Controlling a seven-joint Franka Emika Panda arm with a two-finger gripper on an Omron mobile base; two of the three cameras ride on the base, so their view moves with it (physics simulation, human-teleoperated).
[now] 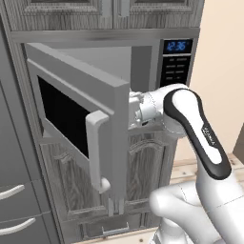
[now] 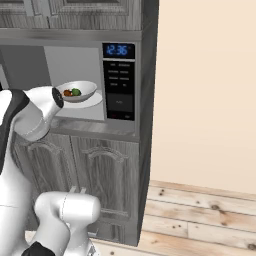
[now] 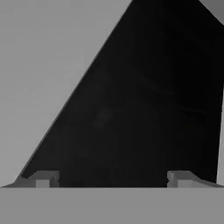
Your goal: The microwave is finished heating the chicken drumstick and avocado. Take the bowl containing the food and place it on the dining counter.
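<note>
The microwave [image 1: 175, 66] is built into grey cabinets and its door [image 1: 81, 109] stands swung open to the left. Inside it, the white bowl [image 2: 80, 90] rests on the flat turntable plate [image 2: 94, 103]. The bowl holds the reddish chicken drumstick [image 2: 67, 93] and the green avocado [image 2: 76, 92]. My arm reaches in behind the open door, with the wrist just left of the bowl. In the hand view my gripper [image 3: 112, 179] is open, its fingertips [image 3: 43, 179] wide apart with nothing between them, facing a dark panel. The dining counter is out of view.
The open door with its vertical handle [image 1: 97, 147] juts out to the left of my arm. Grey cabinet doors [image 2: 105, 175] sit below the microwave. A beige wall [image 2: 205, 90] and a wooden floor [image 2: 200, 215] lie to the right.
</note>
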